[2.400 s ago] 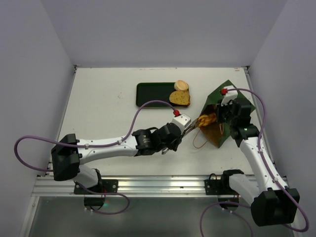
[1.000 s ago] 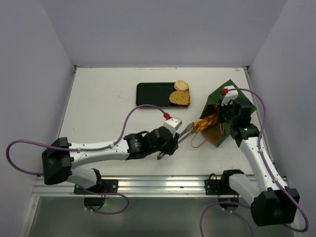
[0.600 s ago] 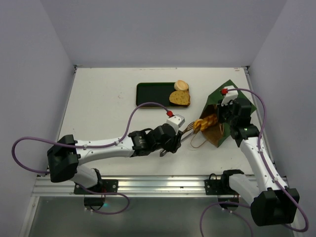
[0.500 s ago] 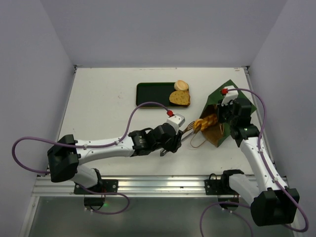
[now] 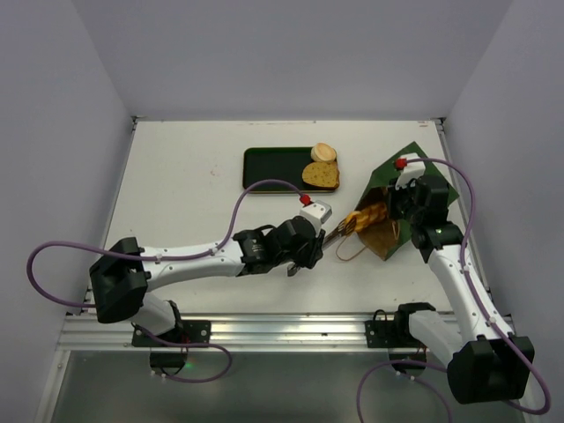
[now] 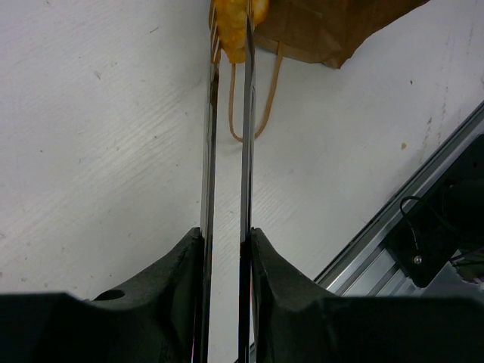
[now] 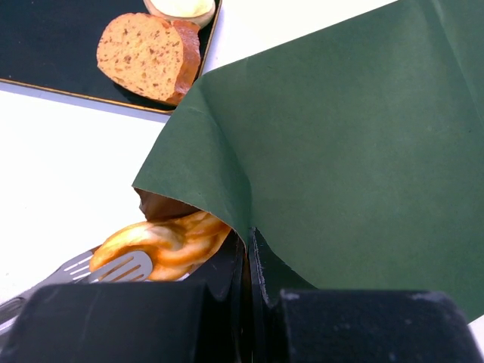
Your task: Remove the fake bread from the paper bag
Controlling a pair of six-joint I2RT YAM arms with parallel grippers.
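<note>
Loaf is pinched at the bag mouth by tongs held in the left fingers; bag edge gripped by right fingers.

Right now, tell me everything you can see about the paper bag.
The paper bag is dark green outside and brown kraft inside. It is creased and tipped on the right side of the table, so its mouth faces left. A thin twine handle loops onto the table. The right gripper is shut on its mouth edge. The braided loaf pokes out of the mouth between the tongs.
</note>
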